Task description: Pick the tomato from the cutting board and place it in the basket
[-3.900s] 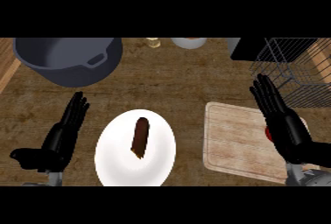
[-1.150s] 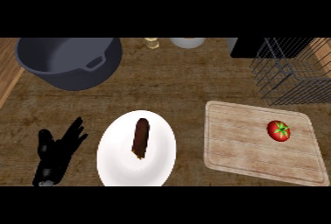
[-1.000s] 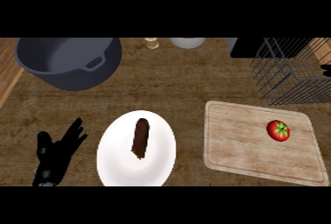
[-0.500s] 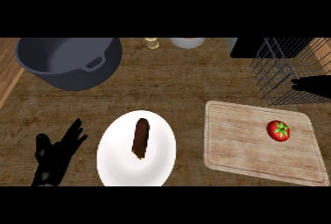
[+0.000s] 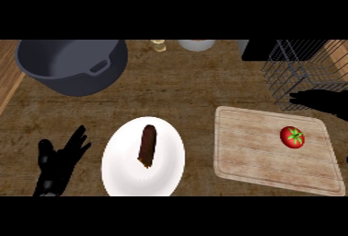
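Tomato (image 5: 293,137) sits on the cutting board (image 5: 258,152), toward its right side, upright with the green stem up — not yet picked. Nothing touches it. Right hand (image 5: 325,101) comes in from the right edge, beyond the board's far right corner and just in front of the wire basket (image 5: 299,69); fingers look extended, holding nothing. It sits near both tomato and basket, so likely placed to come down on the tomato, then a short carry to the basket. Left hand (image 5: 58,163) rests on the counter (image 5: 183,92) at lower left, fingers spread and empty — parked out of the way, beside the white plate (image 5: 122,170) carrying a brown sausage-like item (image 5: 147,146). Grey pot (image 5: 75,62) at upper left, not involved.
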You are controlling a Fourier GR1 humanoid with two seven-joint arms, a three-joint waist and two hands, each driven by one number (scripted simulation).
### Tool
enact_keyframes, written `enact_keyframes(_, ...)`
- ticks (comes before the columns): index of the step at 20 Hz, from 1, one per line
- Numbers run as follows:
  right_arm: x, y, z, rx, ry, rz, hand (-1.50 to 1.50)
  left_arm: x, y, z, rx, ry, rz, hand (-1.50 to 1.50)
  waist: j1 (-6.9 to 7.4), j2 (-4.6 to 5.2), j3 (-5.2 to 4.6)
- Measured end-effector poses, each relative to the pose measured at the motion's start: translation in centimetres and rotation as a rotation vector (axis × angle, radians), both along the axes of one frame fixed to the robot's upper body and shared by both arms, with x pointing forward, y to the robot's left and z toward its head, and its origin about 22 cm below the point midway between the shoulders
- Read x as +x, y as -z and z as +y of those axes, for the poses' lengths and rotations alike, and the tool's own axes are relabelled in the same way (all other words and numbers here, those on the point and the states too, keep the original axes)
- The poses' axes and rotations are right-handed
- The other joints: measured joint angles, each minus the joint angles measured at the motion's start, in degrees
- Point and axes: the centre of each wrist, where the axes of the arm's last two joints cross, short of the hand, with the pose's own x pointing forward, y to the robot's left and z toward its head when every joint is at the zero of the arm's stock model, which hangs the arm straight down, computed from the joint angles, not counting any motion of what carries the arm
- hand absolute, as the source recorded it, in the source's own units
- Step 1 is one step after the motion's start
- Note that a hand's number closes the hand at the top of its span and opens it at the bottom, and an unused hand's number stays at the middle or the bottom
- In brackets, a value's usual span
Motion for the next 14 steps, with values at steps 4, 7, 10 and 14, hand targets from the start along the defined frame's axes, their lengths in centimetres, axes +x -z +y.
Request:
enact_keyframes(4,0.0,1.6,-0.3,0.003,0.005,-0.004,-1.50,-0.2,-0.2,0.2,0.001,0.008,-0.005,0.00,-0.06,0.02,-0.06)
enact_keyframes(7,0.2,2.4,0.4,0.001,0.006,-0.008,-1.50,-0.2,0.0,0.5,0.002,0.005,-0.008,0.00,-0.15,-0.02,-0.04)
enact_keyframes(10,0.6,3.3,0.4,0.009,0.004,-0.008,-1.50,0.2,0.2,0.6,0.008,0.000,0.012,0.00,-0.05,-0.07,0.12)
enact_keyframes(14,0.7,4.7,0.9,0.015,0.000,-0.007,-1.50,0.4,-0.5,1.0,0.006,-0.003,0.016,0.00,-0.10,-0.01,-0.03)
